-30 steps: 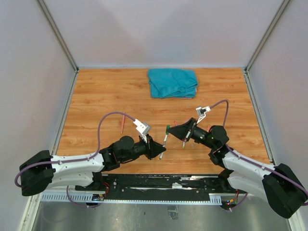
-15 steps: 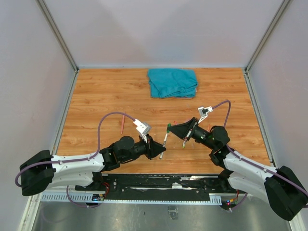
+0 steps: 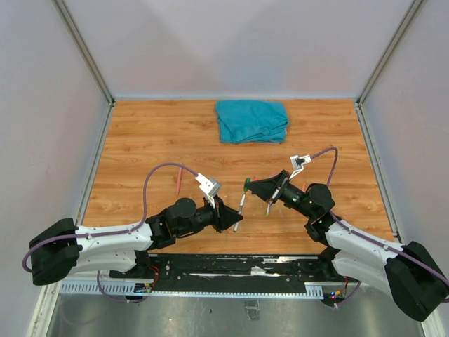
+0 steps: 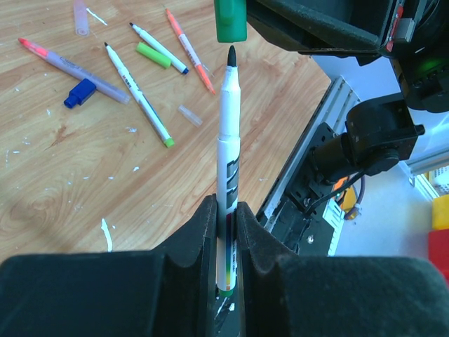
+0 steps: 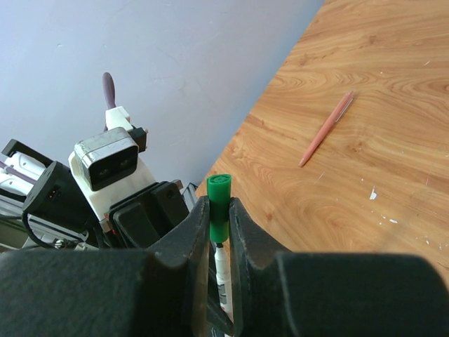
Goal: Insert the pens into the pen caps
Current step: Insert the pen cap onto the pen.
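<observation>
My left gripper (image 4: 226, 210) is shut on the lower barrel of a white pen (image 4: 228, 140) and holds it upright above the table, black tip up. My right gripper (image 5: 219, 210) is shut on a green cap (image 5: 219, 207), open end down, right over that tip. In the left wrist view the green cap (image 4: 230, 20) hangs a small gap above the tip. In the top view the pen (image 3: 240, 210) runs from the left gripper (image 3: 228, 216) up to the cap (image 3: 247, 185) in the right gripper (image 3: 250, 187).
Several loose pens (image 4: 140, 91), a blue cap (image 4: 78, 93) and a light green cap (image 4: 153, 55) lie on the wood by the right arm. A red pen (image 3: 179, 180) lies at the left. A folded teal cloth (image 3: 252, 121) sits at the back.
The right wrist has shifted slightly to the right, and the green cap stays just over the pen tip. The left arm has hardly moved.
</observation>
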